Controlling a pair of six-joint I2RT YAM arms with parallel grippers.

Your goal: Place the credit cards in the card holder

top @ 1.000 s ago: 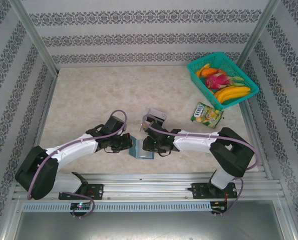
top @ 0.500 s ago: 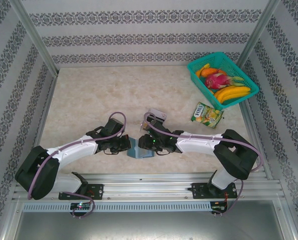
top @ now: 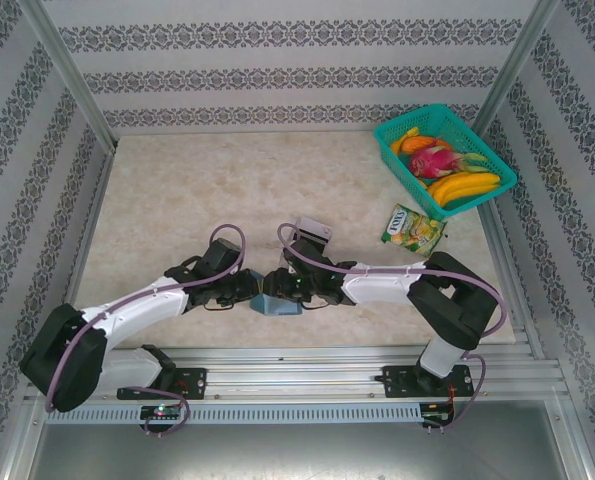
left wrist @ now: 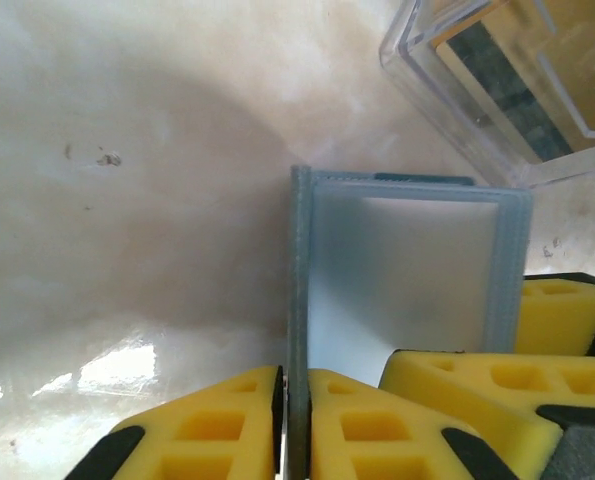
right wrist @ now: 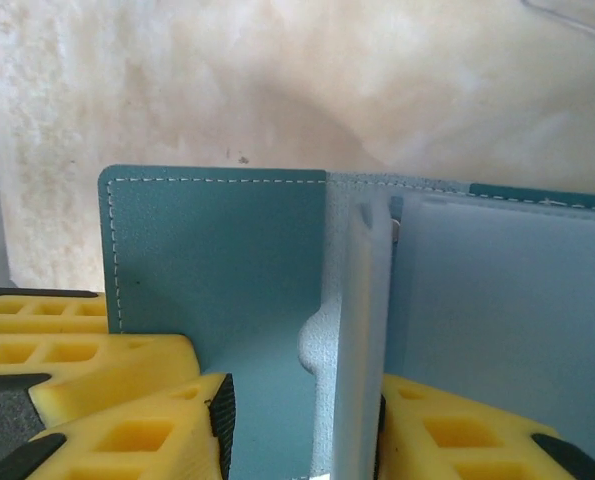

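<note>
Top external shows you the wallet (top: 274, 305) at six o'clock on the table (top: 177, 200), left gripper (top: 252, 292) clamped on a flap and right gripper part open around a sleeve; pull unevenly and the left may slip.

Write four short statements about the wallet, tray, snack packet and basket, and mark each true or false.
Only the left gripper grips the card holder. True.
The clear tray is empty. False: a tan-gold card lies in it.
The snack packet lies inside the basket. False: it lies on the table beside it.
The basket holds bananas. True.
</note>
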